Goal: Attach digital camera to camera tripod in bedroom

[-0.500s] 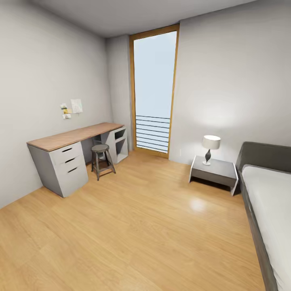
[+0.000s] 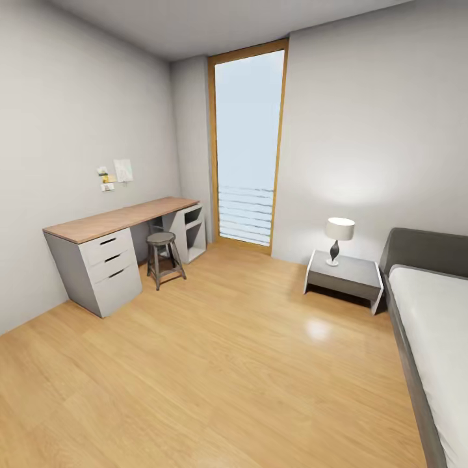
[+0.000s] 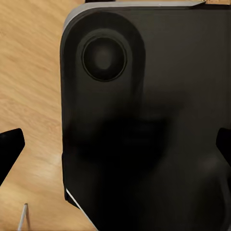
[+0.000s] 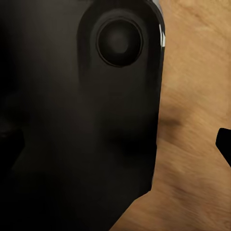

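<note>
**My body, seen from the wrists**

I am showing a broad matte black panel (image 3: 144, 120) with rounded corners and a round recessed disc (image 3: 103, 57); my black fingertips (image 3: 9, 144) are edging in. A matching black panel (image 4: 82, 120) carries its own disc (image 4: 119, 42).

A wood-topped grey desk (image 2: 120, 219) is standing along the left wall, a round dark stool (image 2: 162, 239) before it; a low grey nightstand (image 2: 344, 273) is sitting just left of the grey-framed bed (image 2: 422, 260).

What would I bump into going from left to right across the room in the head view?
Desk → stool → tall glass door → nightstand with its lamp → bed.
</note>
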Controlling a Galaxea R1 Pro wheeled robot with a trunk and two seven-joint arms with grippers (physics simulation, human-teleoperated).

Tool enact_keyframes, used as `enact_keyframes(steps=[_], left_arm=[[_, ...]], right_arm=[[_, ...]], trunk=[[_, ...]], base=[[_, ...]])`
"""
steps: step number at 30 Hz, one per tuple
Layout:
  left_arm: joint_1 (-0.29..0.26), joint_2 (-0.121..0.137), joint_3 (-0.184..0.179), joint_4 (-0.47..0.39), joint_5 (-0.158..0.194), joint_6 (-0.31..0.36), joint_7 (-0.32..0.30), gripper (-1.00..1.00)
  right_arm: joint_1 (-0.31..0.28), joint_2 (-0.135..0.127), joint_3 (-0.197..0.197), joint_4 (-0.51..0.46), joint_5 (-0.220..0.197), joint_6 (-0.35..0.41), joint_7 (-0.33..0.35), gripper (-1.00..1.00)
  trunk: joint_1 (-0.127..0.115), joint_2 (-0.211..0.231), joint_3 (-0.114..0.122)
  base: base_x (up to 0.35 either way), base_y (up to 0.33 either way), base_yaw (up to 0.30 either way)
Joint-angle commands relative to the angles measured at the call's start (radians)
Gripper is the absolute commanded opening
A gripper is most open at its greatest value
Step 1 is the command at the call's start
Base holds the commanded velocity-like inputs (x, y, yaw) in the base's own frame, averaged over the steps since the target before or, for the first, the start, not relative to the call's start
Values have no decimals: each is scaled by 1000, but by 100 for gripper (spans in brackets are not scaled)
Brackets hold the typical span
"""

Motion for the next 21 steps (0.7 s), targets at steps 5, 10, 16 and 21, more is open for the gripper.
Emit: enact_keyframes(steps=[5, 10, 16, 21], left_arm=[[0, 0, 1, -1, 7, -2, 0, 100], [0, 0, 1, -1, 8, -2, 0, 100], [0, 0, 2, -1, 9, -3, 0, 100], [0, 0, 2, -1, 10, -4, 0, 100]], right_arm=[[0, 4, -1, 0, 1, -2, -1, 100], [0, 7, -1, 0, 2, -2, -1, 100], [0, 6, -1, 0, 2, -2, -1, 100], [0, 5, -1, 0, 2, -2, -1, 100]], trunk=[[0, 0, -1], [0, 0, -1], [0, 0, -1], [0, 0, -1]], base=[[0, 0, 0], [0, 0, 0], [0, 0, 0], [0, 0, 0]])
